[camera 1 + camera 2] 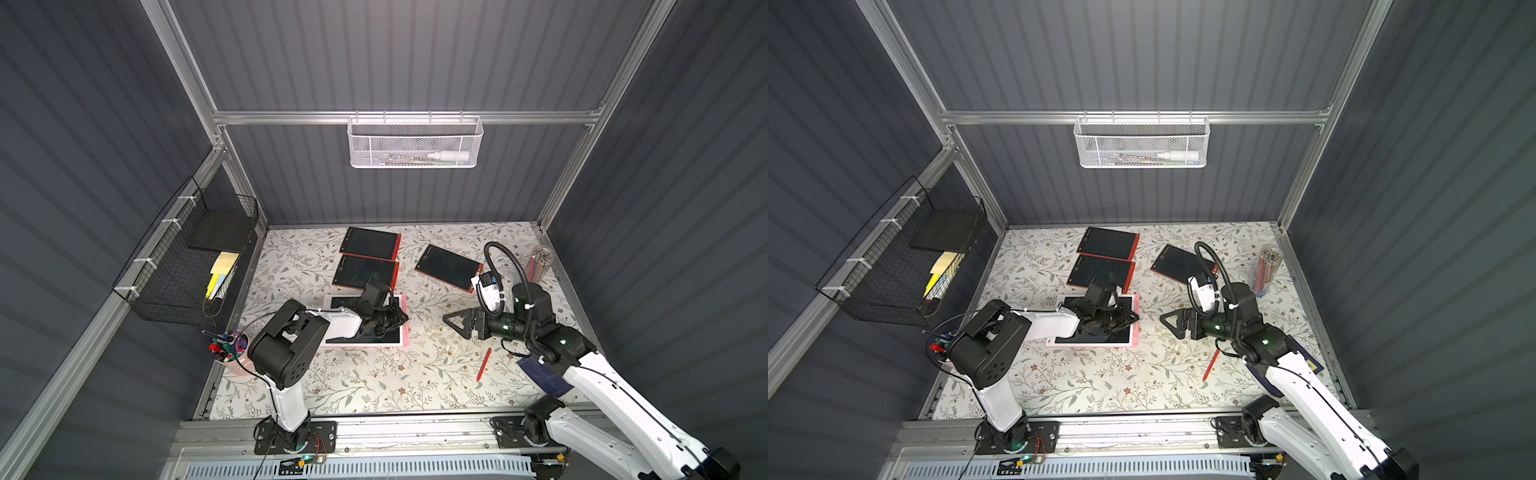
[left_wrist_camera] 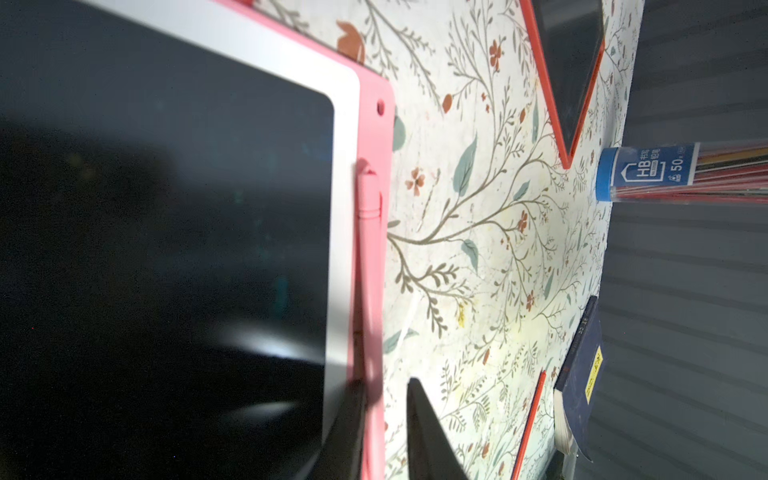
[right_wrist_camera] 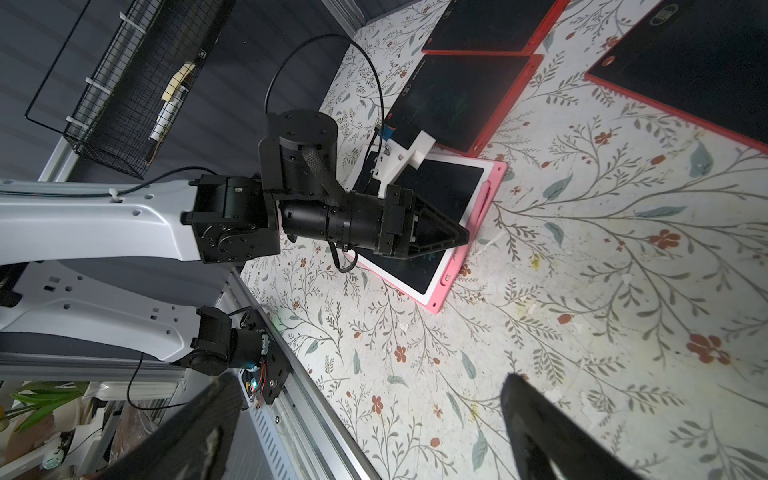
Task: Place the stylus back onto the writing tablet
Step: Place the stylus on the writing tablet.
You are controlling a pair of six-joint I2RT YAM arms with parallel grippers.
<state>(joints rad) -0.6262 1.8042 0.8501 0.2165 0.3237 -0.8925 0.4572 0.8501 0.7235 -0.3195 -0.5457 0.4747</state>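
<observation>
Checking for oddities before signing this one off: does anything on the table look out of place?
Yes: a red stylus lies loose on the floral mat, touching none of the red tablets. Small white scraps litter the mat nearby.

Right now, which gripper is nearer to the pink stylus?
Left. The left gripper straddles the pink stylus on the pink writing tablet's edge; the right gripper hovers open over the floral mat, apart from the tablet.

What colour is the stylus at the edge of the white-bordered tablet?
The stylus is pink, like the tablet's frame; best seen in the left wrist view.
</observation>
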